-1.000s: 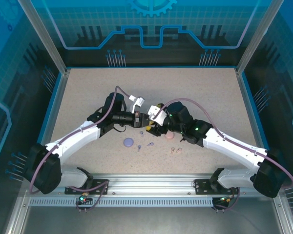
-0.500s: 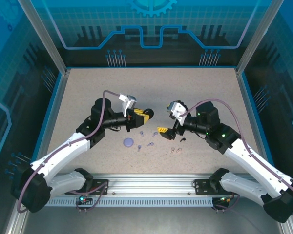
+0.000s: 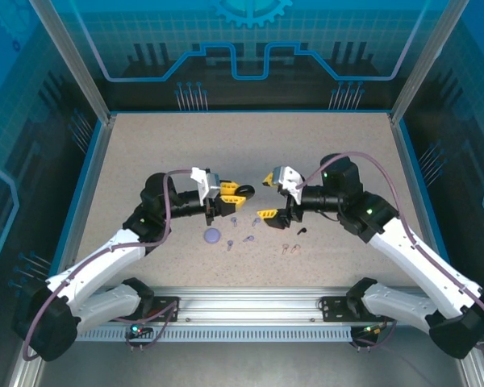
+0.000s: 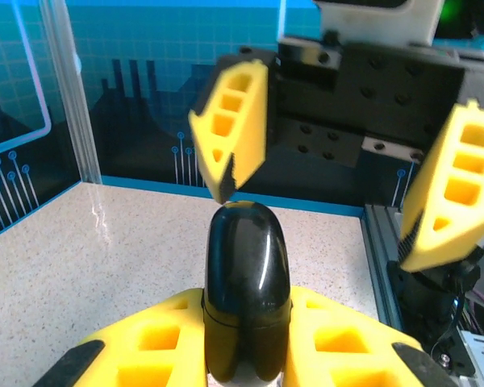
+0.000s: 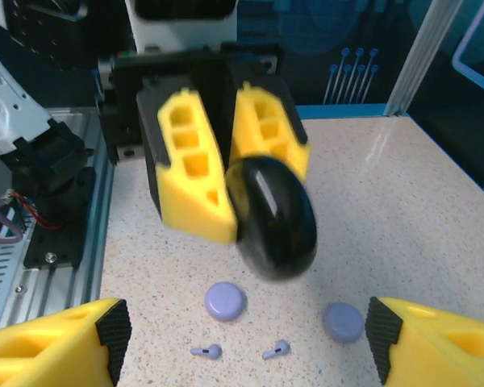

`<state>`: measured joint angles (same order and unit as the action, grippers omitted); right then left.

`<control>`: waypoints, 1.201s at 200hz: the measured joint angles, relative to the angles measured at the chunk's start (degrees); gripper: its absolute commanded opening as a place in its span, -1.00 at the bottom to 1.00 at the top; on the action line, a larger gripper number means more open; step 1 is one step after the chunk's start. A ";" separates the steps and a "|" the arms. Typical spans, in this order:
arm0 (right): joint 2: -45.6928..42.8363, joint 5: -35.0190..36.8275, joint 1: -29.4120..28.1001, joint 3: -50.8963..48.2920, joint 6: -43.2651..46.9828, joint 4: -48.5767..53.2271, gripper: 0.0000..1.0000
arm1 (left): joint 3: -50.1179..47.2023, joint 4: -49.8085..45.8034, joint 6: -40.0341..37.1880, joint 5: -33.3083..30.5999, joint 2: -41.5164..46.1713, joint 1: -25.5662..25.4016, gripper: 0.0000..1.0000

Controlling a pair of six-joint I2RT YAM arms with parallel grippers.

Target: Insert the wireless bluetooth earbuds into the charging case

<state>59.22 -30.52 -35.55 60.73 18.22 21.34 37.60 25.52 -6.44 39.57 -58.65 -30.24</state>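
My left gripper [image 3: 235,193] is shut on a glossy black charging case [image 4: 246,298], held upright above the table and closed along its seam. In the right wrist view that case [image 5: 274,214] sits between the left gripper's yellow fingers. My right gripper [image 3: 269,196] faces it from the right, open and holding nothing, with its fingers [image 4: 230,129] spread to either side just beyond the case. On the table below lie lavender earbuds [image 5: 204,351] [image 5: 276,350], a pair of pale pink earbuds [image 3: 289,249] and a black earbud [image 3: 300,231].
A round lavender case [image 3: 213,235] lies on the speckled table [image 3: 145,161] in front of the left gripper. The right wrist view has two lavender discs [image 5: 225,301] [image 5: 343,322]. A metal rail [image 3: 250,306] runs along the near edge, and blue walls enclose the table.
The two grippers, pressed together at the table's middle a second ago, have drawn apart. The left one keeps the black case. The right one now stands open facing it.
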 measured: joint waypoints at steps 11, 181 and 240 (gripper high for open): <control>1.88 -1.16 0.00 2.78 1.44 1.99 0.50 | 0.00 -0.39 -1.86 0.39 0.00 -0.37 -0.98; 9.38 -5.99 -0.24 9.07 7.37 10.05 -0.44 | 0.00 -2.95 -8.63 1.29 0.00 -2.03 -0.88; 8.59 -5.99 -0.44 9.07 7.28 9.70 -0.47 | 0.00 -3.15 -9.20 1.42 -0.04 -2.21 -0.31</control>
<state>67.81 -36.51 -35.99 69.80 25.50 31.05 37.60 22.37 -15.64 40.99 -58.70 -32.45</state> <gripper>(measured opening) 0.268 0.338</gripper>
